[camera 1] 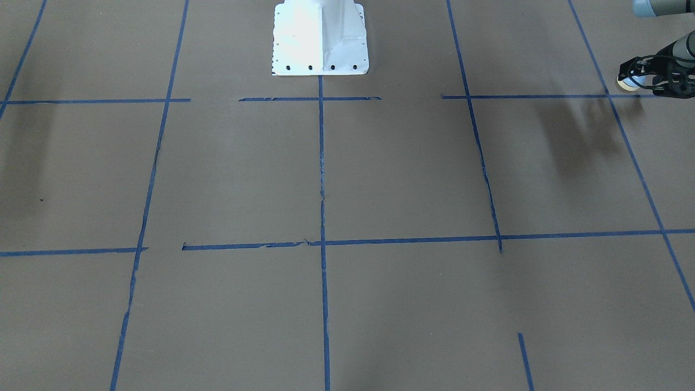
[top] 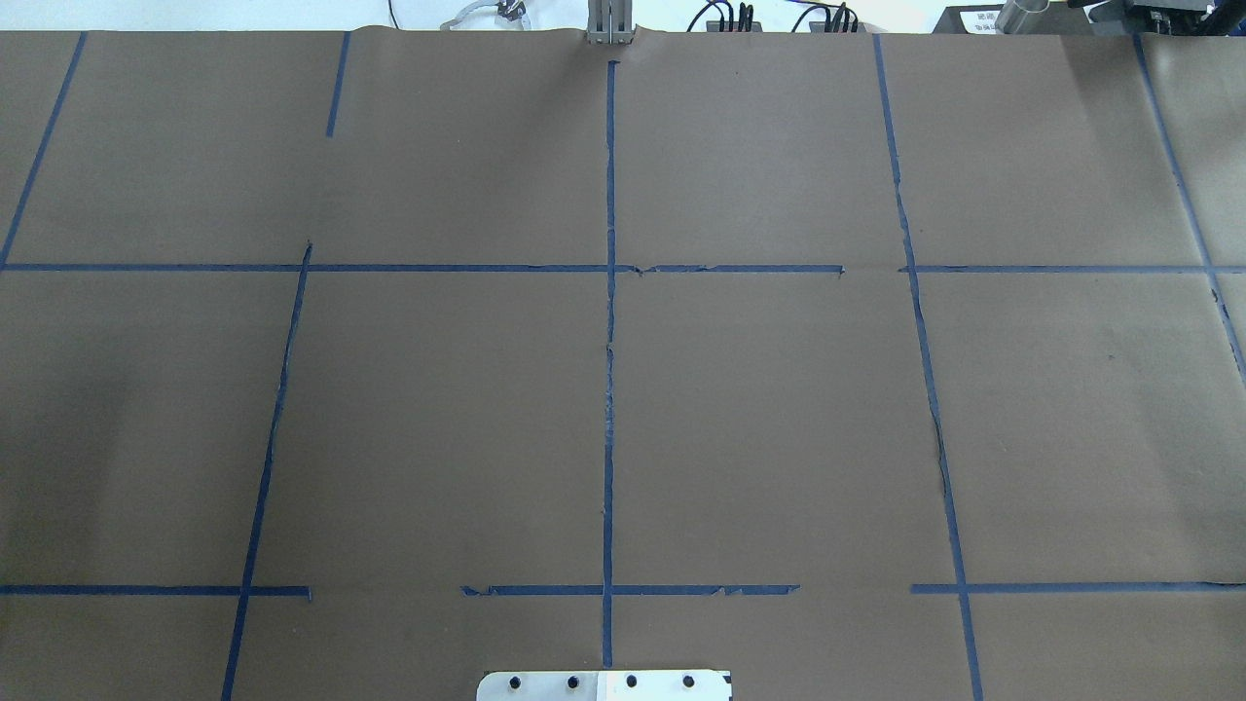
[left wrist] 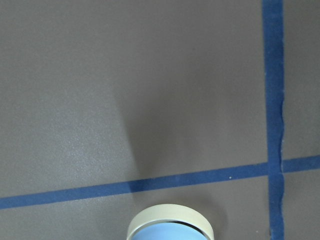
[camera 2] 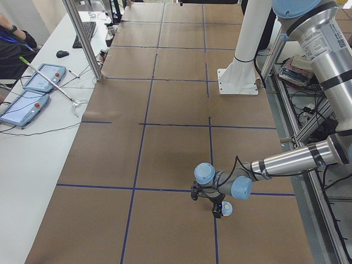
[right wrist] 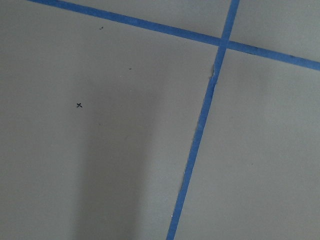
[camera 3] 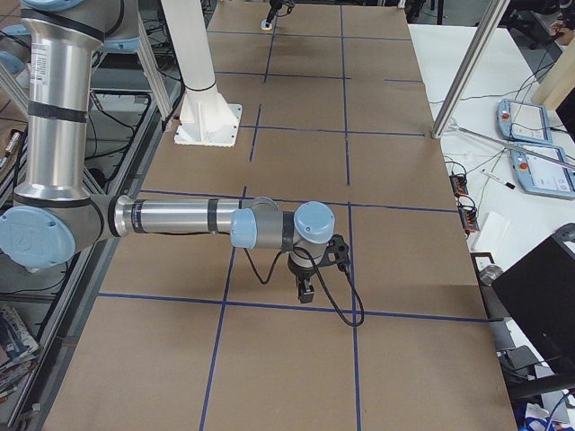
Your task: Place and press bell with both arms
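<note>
The light-blue bell (camera 1: 629, 82) with its cream base ring sits between the fingers of my left gripper (camera 1: 632, 79) at the table's far left end, near a blue tape crossing. The gripper is open. In the exterior left view the bell (camera 2: 225, 208) stands at the tip of the left gripper (camera 2: 216, 207), on the brown table. The left wrist view shows only the bell's rim (left wrist: 170, 222) at its bottom edge. My right gripper (camera 3: 305, 292) points down well above the table at the right end. I cannot tell whether it is open or shut.
The white bolted pedestal (camera 1: 320, 38) stands at the robot's side of the brown table (top: 779, 409), which is marked with a grid of blue tape. A white side table with teach pendants (camera 2: 33, 88) and a metal post (camera 2: 82, 38) lie across from the robot.
</note>
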### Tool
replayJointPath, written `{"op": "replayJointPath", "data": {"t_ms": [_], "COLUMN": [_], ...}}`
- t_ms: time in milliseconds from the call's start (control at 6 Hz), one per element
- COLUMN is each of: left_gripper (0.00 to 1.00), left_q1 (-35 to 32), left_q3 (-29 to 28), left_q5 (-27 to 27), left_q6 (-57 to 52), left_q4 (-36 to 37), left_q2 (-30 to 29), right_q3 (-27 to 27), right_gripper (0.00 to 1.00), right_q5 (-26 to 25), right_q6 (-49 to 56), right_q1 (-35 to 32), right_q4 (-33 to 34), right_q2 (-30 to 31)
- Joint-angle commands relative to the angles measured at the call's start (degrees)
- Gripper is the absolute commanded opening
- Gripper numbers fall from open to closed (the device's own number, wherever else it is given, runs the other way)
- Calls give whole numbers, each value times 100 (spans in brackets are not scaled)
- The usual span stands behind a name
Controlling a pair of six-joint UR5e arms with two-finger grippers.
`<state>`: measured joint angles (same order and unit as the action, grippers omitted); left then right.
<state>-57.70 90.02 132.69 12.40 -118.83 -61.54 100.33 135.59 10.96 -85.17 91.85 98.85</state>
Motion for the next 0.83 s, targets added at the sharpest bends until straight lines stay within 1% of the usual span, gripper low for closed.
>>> {"op": "replayJointPath", "data": {"t_ms": [0,667], "left_gripper": [100,100], "left_q1": [109,198], "left_q3": [-107,-204], "left_q5": [2,2], "left_q6": [-1,8], "left_q4": [0,9], "left_q2": [-16,-113], "right_q3": [-5,13], "right_gripper": [100,100], "right_q5": [2,2], "right_q6": [-6,-6], "right_q1": [0,0], "right_q4": [-123,-132], "right_q2": [73,73]}}
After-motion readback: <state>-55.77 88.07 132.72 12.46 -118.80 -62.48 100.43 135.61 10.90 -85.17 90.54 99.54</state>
